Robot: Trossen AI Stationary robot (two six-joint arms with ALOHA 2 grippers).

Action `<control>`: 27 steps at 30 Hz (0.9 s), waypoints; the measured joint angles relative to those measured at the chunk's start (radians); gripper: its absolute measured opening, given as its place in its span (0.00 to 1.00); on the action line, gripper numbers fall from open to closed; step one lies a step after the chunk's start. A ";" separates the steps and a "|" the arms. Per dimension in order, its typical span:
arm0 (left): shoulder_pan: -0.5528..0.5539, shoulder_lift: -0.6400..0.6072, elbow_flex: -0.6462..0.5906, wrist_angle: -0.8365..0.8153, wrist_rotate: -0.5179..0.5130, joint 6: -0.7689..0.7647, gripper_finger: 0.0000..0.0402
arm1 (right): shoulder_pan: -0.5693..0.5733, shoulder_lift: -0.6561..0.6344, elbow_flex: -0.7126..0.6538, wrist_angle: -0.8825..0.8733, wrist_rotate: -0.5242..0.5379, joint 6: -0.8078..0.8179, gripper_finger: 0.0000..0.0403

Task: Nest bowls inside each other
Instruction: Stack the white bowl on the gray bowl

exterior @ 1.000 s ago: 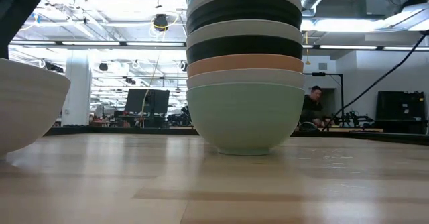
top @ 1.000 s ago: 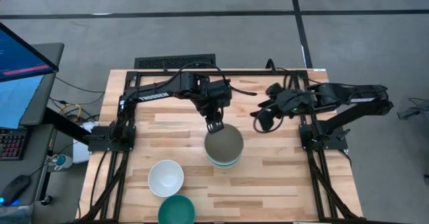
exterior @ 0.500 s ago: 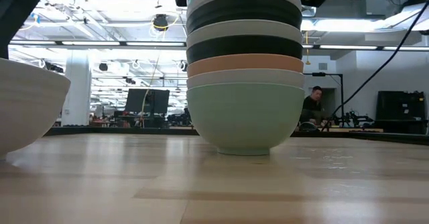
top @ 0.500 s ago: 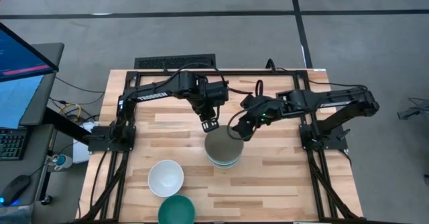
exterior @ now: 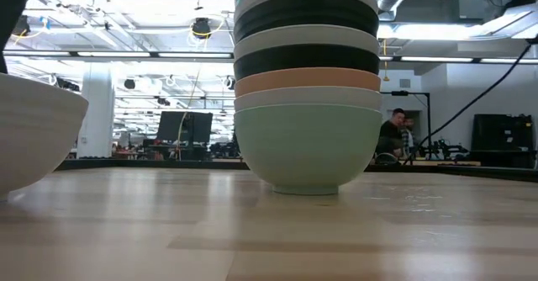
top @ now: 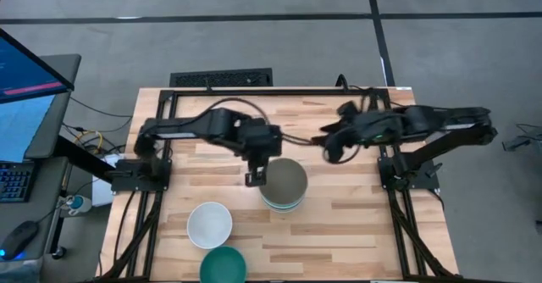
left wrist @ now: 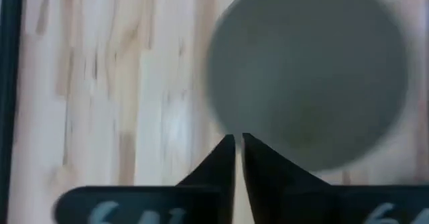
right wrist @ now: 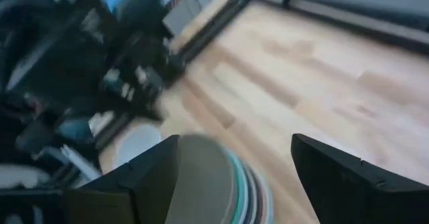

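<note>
A stack of nested bowls [top: 283,185] stands mid-table on its mint green bottom bowl [exterior: 307,146], with a grey-taupe bowl [left wrist: 308,76] on top. A white bowl [top: 209,224] and a dark teal bowl [top: 223,266] sit apart near the front left edge. My left gripper [top: 253,180] hangs shut just left of the stack, its tips [left wrist: 238,138] beside the top bowl's rim with nothing between them. My right gripper [top: 331,151] hovers open, high and to the far right of the stack [right wrist: 214,177].
Black arm frames [top: 140,173] run along both sides of the wooden table [top: 356,232]. Bare wood lies to the near right of the stack. The white bowl [exterior: 34,129] fills the low view's left edge. People [exterior: 395,134] sit in the room beyond the table.
My left gripper has gone from the stack's far rim toward the table's near edge and a little left, rolling as it went, and now hangs beside the stack. My right gripper swung in toward the stack, then drew back toward the table's right. The bowls have not moved.
</note>
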 joint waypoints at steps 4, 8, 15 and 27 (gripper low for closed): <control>-0.057 -0.075 -0.035 0.039 -0.024 0.018 0.01 | 0.015 -0.084 0.000 -0.052 0.081 -0.004 0.76; -0.104 -0.187 -0.175 0.024 -0.111 -0.073 0.01 | 0.037 -0.146 0.000 -0.117 0.128 -0.019 0.76; -0.211 -0.466 -0.677 0.105 -0.207 -0.406 0.01 | 0.069 -0.175 0.000 -0.201 0.148 0.006 0.76; -0.384 -0.658 -1.136 0.122 0.117 -0.791 0.01 | 0.061 -0.124 0.000 -0.234 0.144 0.000 0.76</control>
